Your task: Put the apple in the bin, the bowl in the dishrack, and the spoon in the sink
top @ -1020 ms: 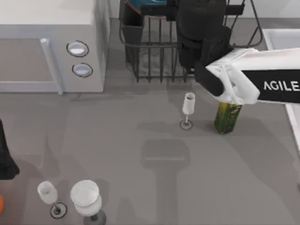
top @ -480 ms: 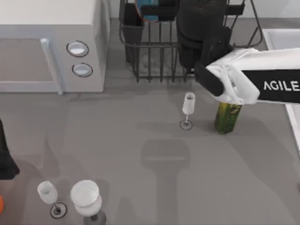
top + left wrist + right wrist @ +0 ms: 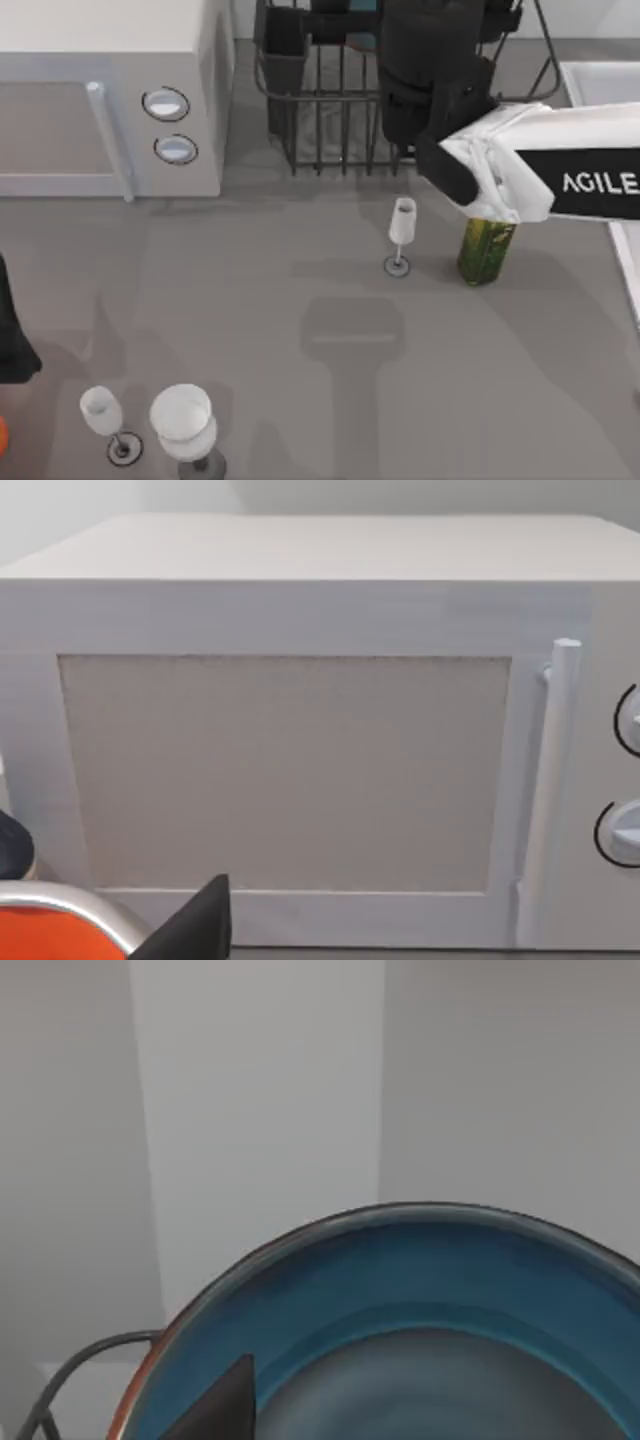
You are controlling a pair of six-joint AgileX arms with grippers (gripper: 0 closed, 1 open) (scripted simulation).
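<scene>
Right gripper [image 3: 430,60] over dishrack [image 3: 320,120] at table's far edge; finger state: cannot tell, grasp unseen. Bowl [image 3: 420,1330] directly under wrist, blue inside close up, rack wire beside rim. Judged: bowl step near finish, release pending; apple and spoon steps undone. Sink [image 3: 600,80] at right. Left arm [image 3: 12,340] parked at left edge.
</scene>
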